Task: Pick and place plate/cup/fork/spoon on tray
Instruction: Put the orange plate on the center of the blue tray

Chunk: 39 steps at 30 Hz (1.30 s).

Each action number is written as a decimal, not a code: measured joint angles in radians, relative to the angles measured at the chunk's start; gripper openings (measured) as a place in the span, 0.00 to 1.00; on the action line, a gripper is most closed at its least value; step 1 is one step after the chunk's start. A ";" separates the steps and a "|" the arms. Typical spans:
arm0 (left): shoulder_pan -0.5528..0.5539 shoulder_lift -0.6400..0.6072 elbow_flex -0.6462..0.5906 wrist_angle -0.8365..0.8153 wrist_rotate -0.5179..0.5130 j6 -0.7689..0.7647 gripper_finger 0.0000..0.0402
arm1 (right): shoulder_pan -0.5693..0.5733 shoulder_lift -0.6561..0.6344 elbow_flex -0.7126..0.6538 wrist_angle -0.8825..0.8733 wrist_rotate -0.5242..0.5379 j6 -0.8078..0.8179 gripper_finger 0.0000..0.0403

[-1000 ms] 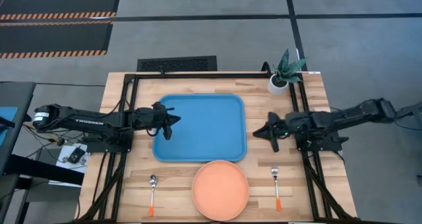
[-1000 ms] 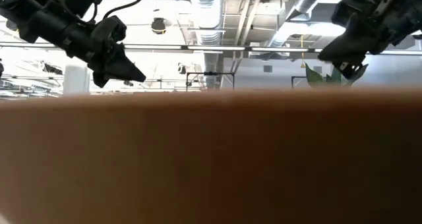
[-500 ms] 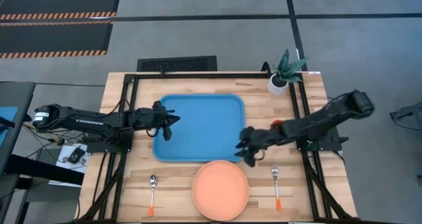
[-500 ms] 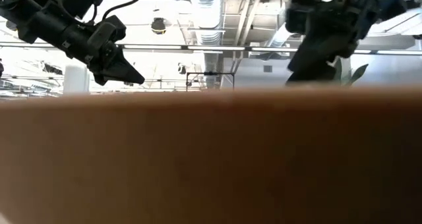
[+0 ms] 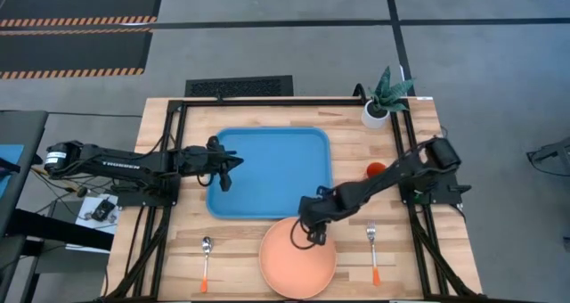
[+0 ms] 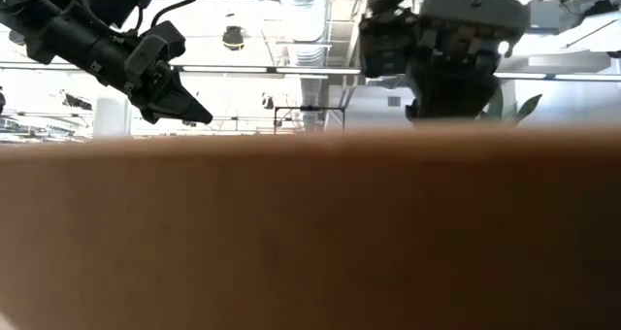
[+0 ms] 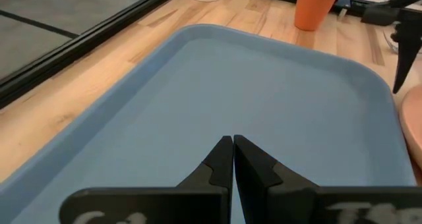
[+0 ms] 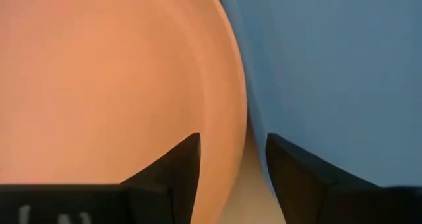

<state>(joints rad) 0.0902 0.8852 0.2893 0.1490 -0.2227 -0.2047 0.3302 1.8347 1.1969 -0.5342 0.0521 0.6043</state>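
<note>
The salmon-orange plate [image 5: 296, 266] lies flat near the table's near edge, just in front of the blue tray [image 5: 267, 183]. My right gripper [image 5: 313, 235] hangs open above the plate's far rim [image 8: 232, 85], pointing steeply down. One finger is over the plate [image 8: 99, 79] and the other toward the tray [image 8: 330, 66]. My left gripper [image 5: 233, 165] is shut with nothing in it, above the tray's left part [image 7: 297, 118]. The orange cup [image 5: 376, 169] stands right of the tray. The fork [image 5: 373, 254] lies right of the plate and the spoon [image 5: 206, 260] left of it.
A white pot with a green plant [image 5: 383, 102] stands at the table's far right corner. Black frame rails [image 5: 267, 101] run along the table's far edge and both sides. In the low view a blurred brown edge hides the tabletop below both arms.
My right gripper has swept from the table's right side toward the left and near edges, past the tray's near right corner, and now hangs over the plate's far rim. It has also tipped from nearly level to steeply downward. Nothing on the table has moved.
</note>
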 joint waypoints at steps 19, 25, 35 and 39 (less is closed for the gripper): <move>0.000 0.000 0.000 0.000 0.002 0.010 0.00 | -0.005 0.097 0.080 -0.093 -0.018 -0.003 0.16; 0.000 0.000 0.000 0.000 0.003 0.009 0.00 | -0.006 0.101 0.113 -0.120 -0.030 -0.016 0.05; 0.000 0.000 0.001 0.000 0.004 0.010 0.00 | -0.049 0.105 0.287 -0.265 -0.098 -0.096 0.03; 0.000 0.000 0.001 0.000 0.003 0.010 0.00 | -0.100 0.104 0.391 -0.336 -0.113 -0.137 0.03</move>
<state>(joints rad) 0.0902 0.8848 0.2901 0.1490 -0.2192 -0.1947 0.2303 1.9392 1.5876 -0.8702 -0.0607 0.4673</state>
